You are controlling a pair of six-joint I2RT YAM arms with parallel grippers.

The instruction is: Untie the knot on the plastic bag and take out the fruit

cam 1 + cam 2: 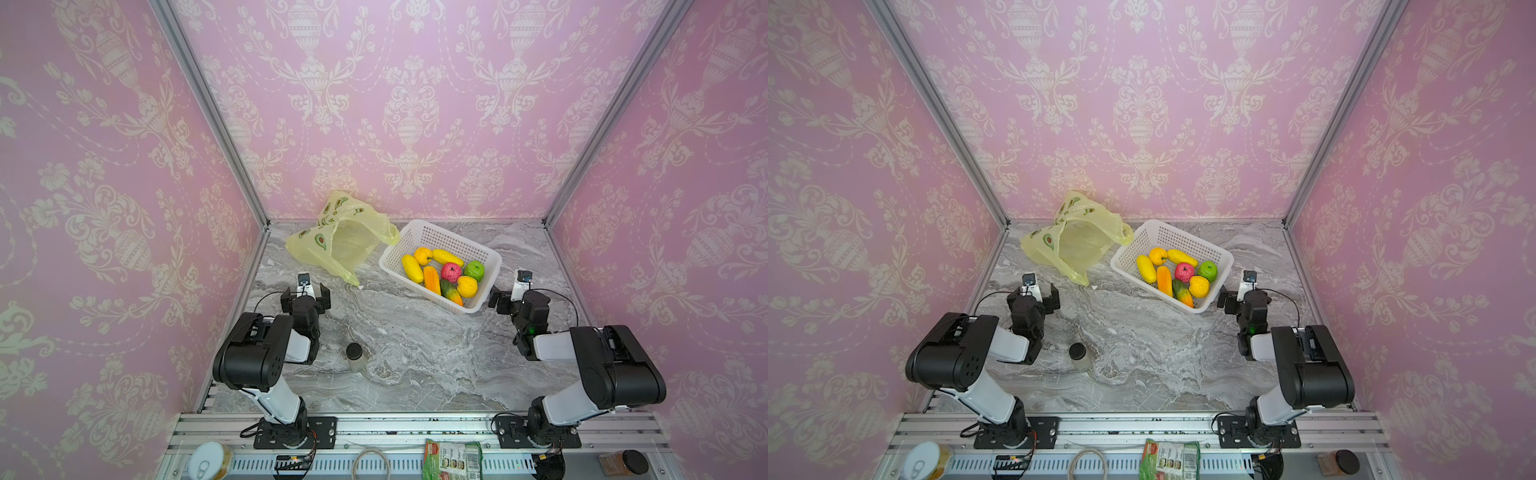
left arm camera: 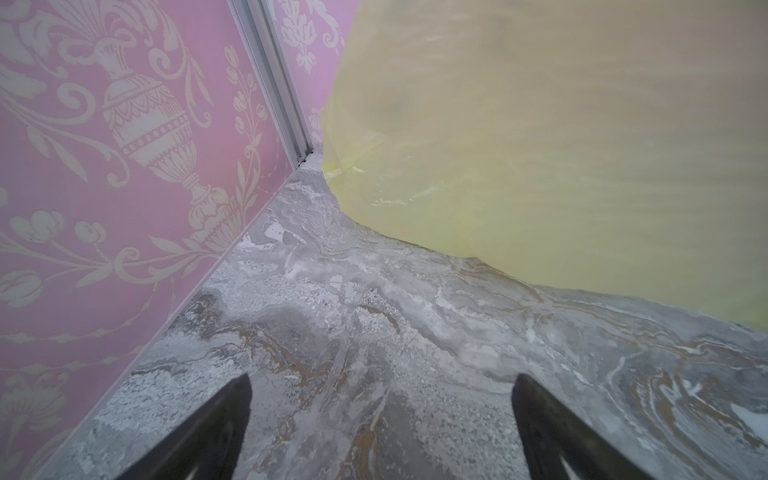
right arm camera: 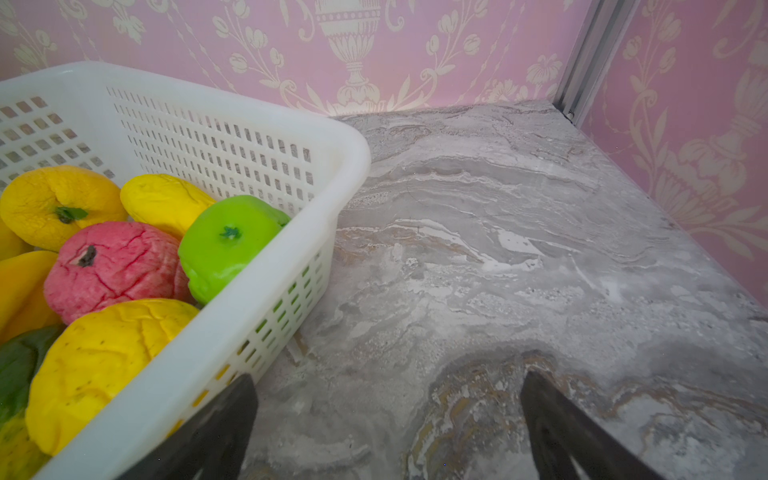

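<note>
Seemingly done, left tool point(image 2: 380, 395) and right tool point(image 3: 388, 399) released and empty; could yet clip the white basket point(image 3: 357, 166) just beside the latter, spilling the toy fruit point(image 1: 451, 272).

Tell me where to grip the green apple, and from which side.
Grip the green apple across its rounded middle, from above: it sits against the white basket wall with the pink fruit close on its other side, so sideways reach looks blocked.
</note>
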